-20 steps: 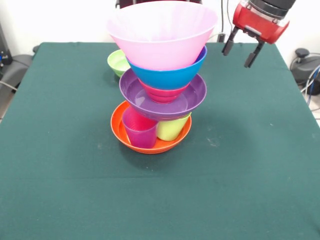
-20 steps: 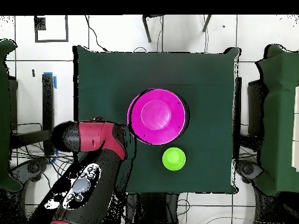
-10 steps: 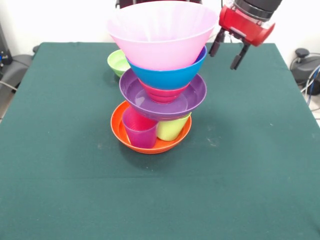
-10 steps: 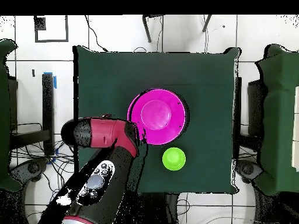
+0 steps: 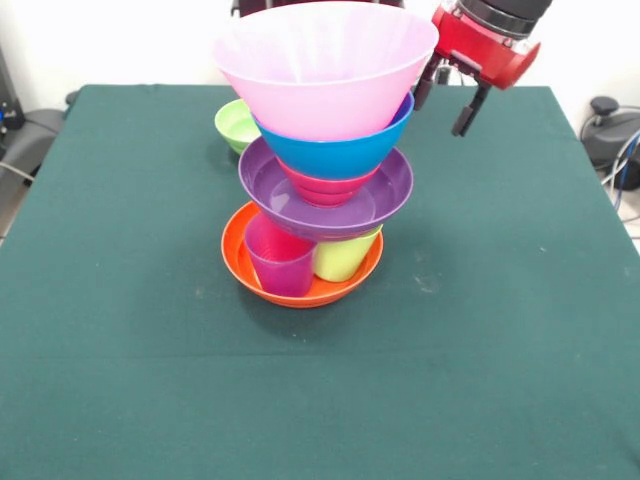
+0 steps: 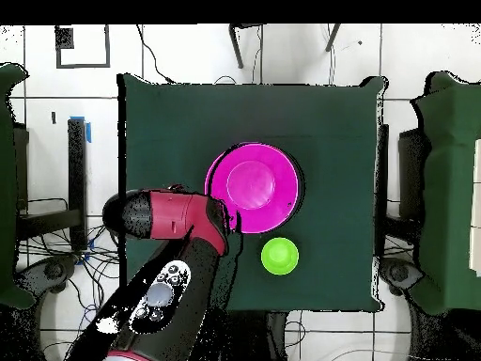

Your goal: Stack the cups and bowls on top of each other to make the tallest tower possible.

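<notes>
Red and black gripper [image 5: 443,100] up in the air, just beside the rim of the big pink bowl [image 5: 325,65] — fingers spread apart, nothing between them, no contact visible with the bowl. One dark finger partly hidden behind the pink rim, the other hanging free over the green cloth of the table [image 5: 520,300].

Pink bowl on top of the tower [image 5: 320,160], widest piece of all. Under it a blue bowl [image 5: 340,152], then a small red bowl [image 5: 325,187] nested inside the shallow purple bowl [image 5: 385,195]. Purple bowl resting on two cups — purple cup [image 5: 280,262] in front, lime green cup [image 5: 345,258] beside it, both upright inside the orange bowl [image 5: 237,265] at the bottom. Column leaning a little, upper bowls overhanging the base.

Small green bowl [image 5: 234,124] alone on the cloth behind the tower, near it but apart.

From above: only the pink bowl [image 6: 254,185] visible of the tower, arm [image 6: 174,226] touching its edge in the picture, green bowl [image 6: 280,256] just beside.
</notes>
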Controlling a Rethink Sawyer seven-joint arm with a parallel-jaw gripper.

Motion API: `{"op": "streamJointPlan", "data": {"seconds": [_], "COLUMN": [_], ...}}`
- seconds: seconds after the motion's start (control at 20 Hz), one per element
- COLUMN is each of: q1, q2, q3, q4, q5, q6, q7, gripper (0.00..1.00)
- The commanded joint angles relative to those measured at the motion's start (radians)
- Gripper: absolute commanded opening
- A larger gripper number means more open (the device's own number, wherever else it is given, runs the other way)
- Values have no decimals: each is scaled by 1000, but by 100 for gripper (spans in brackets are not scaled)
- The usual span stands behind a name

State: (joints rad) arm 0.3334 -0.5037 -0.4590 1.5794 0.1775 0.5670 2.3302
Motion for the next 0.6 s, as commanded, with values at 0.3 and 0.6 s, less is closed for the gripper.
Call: {"op": "streamJointPlan", "data": {"seconds": [0.3, 0.6], "q1": [-16, -22], "q2": [28, 57], "q3": [173, 231], "q4": [112, 174], "q5": [-2, 29], "q6": [-106, -180], "q7": [89, 130], "gripper": [100, 100]}}
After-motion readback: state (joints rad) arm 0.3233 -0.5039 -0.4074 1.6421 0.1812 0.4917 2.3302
